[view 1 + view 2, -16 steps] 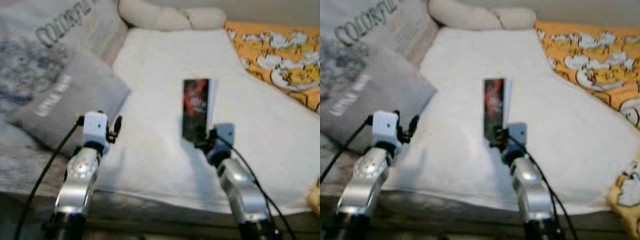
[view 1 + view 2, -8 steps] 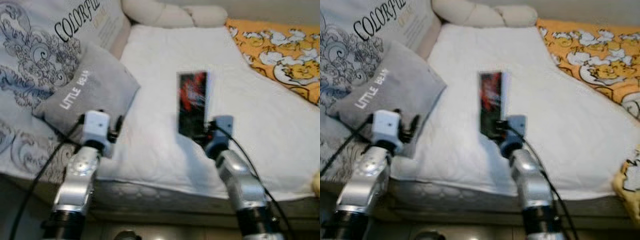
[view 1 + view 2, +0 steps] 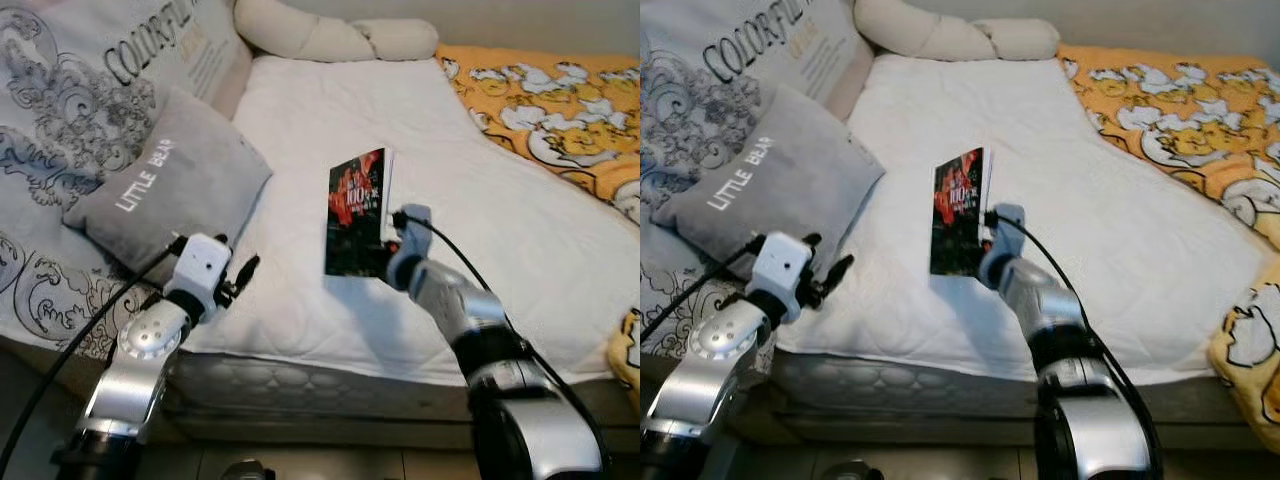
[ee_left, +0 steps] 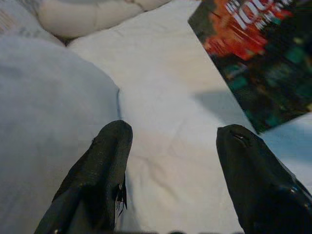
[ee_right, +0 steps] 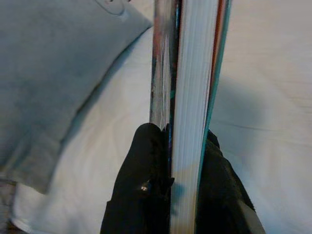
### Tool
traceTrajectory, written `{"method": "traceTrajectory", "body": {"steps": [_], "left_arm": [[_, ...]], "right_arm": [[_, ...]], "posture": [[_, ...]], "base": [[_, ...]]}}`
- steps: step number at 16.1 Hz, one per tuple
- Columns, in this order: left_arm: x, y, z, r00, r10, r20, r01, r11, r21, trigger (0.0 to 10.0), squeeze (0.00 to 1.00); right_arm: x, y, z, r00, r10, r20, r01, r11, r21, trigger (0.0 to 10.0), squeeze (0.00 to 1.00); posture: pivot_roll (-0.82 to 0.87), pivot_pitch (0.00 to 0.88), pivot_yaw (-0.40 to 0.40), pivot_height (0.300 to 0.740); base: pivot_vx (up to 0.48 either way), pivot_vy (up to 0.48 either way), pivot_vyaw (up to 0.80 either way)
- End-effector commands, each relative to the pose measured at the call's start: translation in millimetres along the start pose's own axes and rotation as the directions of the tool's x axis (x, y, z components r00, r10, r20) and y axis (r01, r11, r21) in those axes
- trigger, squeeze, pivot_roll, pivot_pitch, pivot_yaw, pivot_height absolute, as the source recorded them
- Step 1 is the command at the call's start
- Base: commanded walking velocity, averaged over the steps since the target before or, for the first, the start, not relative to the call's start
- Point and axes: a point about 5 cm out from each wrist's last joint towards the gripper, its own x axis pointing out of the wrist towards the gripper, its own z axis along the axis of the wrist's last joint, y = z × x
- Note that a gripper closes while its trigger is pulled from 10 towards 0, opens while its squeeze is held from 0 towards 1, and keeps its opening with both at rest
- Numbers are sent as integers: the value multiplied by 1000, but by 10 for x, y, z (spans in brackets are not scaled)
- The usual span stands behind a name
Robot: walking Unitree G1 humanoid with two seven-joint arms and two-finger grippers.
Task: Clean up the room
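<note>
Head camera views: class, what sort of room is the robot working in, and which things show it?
Most likely a bedroom: a bed with a white quilted cover, a grey "LITTLE BEAR" pillow and an orange patterned blanket.

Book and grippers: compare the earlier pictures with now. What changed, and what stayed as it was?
The right gripper still clamps the book, which has turned so its cover faces the left more. The left gripper stays open and empty beside the grey pillow. The camera shifted too.

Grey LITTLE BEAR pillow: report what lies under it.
The grey LITTLE BEAR pillow rests on the patterned grey bedding and overlaps the white quilted cover's edge. Whatever lies directly beneath is covered.
</note>
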Motion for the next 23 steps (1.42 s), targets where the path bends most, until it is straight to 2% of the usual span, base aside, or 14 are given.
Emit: {"method": "traceTrajectory", "body": {"steps": [1, 3, 4, 5, 6, 7, 8, 9, 10, 12, 15, 21, 23], "left_arm": [[-9, 50, 65, 998, 55, 27, -54, 998, -39, 10000, 0], [-24, 119, 93, 987, 153, 55, -147, 985, -91, 10000, 0], [-41, 177, 78, 968, 247, 47, -238, 961, -143, 10000, 0], [-66, 196, 65, 955, 294, 45, -283, 945, -164, 10000, 0], [-90, 172, 52, 953, 301, 43, -289, 941, -178, 10000, 0], [-108, 137, 45, 953, 298, 44, -286, 941, -182, 10000, 0], [-113, 122, 41, 954, 297, 43, -285, 942, -179, 10000, 0], [-122, 62, 28, 957, 286, 47, -275, 948, -157, 10000, 0], [-138, 31, 20, 958, 282, 51, -272, 952, -143, 10000, 0], [-155, 10, 6, 959, 279, 45, -269, 951, -152, 10000, 0], [-135, -31, 25, 962, 270, 47, -260, 953, -156, 10000, 0], [-177, -32, 12, 960, 278, 43, -269, 952, -147, 10000, 0], [-181, -31, 3, 960, 277, 42, -268, 952, -145, 10000, 0]], "right_arm": [[22, 69, 176, 997, 32, 73, -32, 999, 6, 10000, 0], [24, 107, 206, 993, 54, 107, -50, 998, -47, 10000, 0], [-19, 113, 196, 987, 39, 155, -11, 985, -174, 10000, 0], [-65, 125, 130, 987, 51, 153, -13, 971, -239, 10000, 0], [-169, 112, 36, 982, 42, 184, 6, 967, -254, 10000, 0], [-295, 80, -52, 973, 14, 232, 47, 966, -256, 10000, 0], [-342, 73, -93, 969, 5, 247, 58, 967, -247, 10000, 0], [-538, 44, -238, 947, -45, 317, 120, 967, -223, 10000, 0], [-645, 63, -328, 945, -51, 323, 130, 966, -226, 10000, 0], [-703, 22, -300, 941, -78, 328, 168, 953, -254, 10000, 0], [-786, 4, -288, 941, -85, 327, 171, 954, -245, 10000, 0], [-747, 63, -323, 954, -68, 293, 145, 957, -251, 10000, 0], [-739, 78, -315, 959, -45, 280, 131, 947, -295, 10000, 0]], "posture": [[100, 0, -42, 740], [107, 0, -55, 740], [109, 0, -62, 740], [108, 0, -65, 740], [105, 0, -65, 740], [103, 0, -62, 740], [100, 0, -60, 740], [89, 0, -43, 740], [67, 0, -15, 740], [52, 0, 5, 740], [56, 0, 2, 740], [76, 0, -28, 740], [75, 0, -28, 740]], "base": [[0, 0, 0], [0, 0, 0], [0, 0, 0], [0, 0, 0], [0, 0, 0], [0, 0, 0], [0, 0, 0], [0, 0, 0], [244, 0, 0], [311, 0, 0], [329, 0, 267], [329, 0, 133], [330, 0, 0]]}}
